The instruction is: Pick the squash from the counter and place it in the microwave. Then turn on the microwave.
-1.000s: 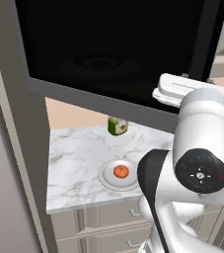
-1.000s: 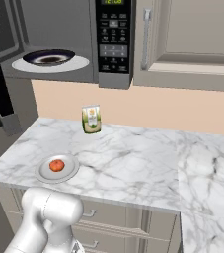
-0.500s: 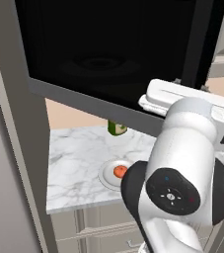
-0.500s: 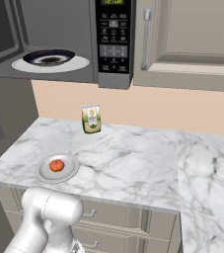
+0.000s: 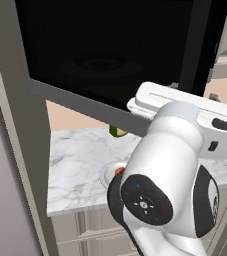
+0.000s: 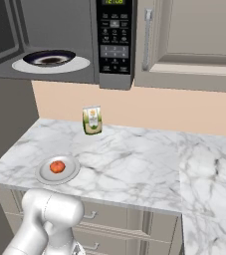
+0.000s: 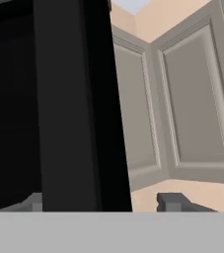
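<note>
Door-opening step: jaws released astride the black microwave door edge (image 7: 79,108); next, fetch small orange-red squash (image 6: 57,167), lower left, from white marble bench (image 6: 134,159).

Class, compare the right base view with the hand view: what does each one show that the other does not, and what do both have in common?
Right base view alone: the squash lying on a white plate on the marble counter, a green-and-white carton standing near the wall, the microwave with its cavity open, the turntable inside, and its button panel.

Hand view alone: the gripper, its jaws apart on either side of a tall black bar, seemingly the microwave door's handle.

Shared: beige cabinet doors and the peach wall.
</note>
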